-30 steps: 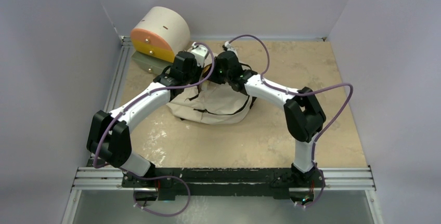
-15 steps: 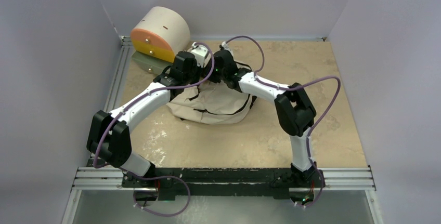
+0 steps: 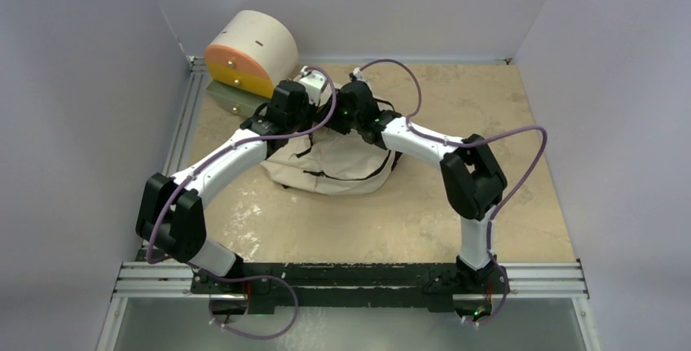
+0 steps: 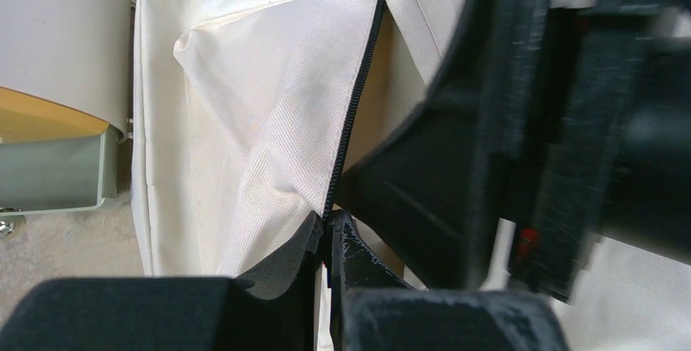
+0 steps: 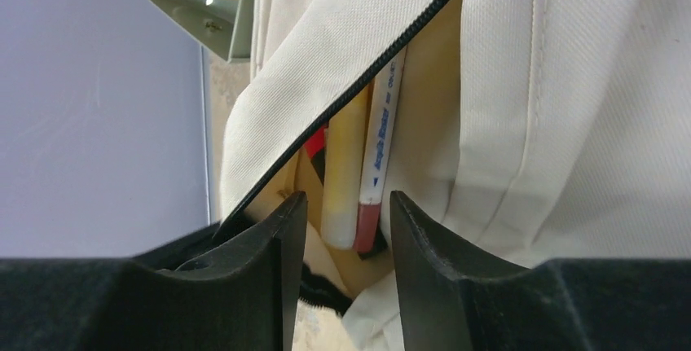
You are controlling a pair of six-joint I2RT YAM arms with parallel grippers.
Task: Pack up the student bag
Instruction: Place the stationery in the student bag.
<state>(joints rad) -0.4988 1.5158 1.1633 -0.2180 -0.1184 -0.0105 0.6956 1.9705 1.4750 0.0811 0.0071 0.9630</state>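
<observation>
Right now the bag [image 3: 338,164] lies slumped on the bench [image 3: 456,204], toward the far side, just beside the drawer unit [image 3: 248,54] in the far left corner. Both my arms reach over it and meet at its far end.

My left fingers [image 4: 326,241] are pinched tight on the bag's edge right at the zip [image 4: 356,98]. They hold that flap up so the pocket gapes. Without that hold the soft cloth would, I judge, sag shut over the mouth.

My right fingers [image 5: 300,229] stand partly apart at the mouth, gripping nothing. Just past their tips, inside the pocket, a white marker [image 5: 381,139] with a red cap lies alongside what looks like a yellow pen [image 5: 342,172], both under the zip line. Something red shows behind them, too hidden to name.

I take it the marker is in place and this pocket is part filled. Drawing my right arm out calls for care, since the tips sit close to the marker's cap and could drag it along.
</observation>
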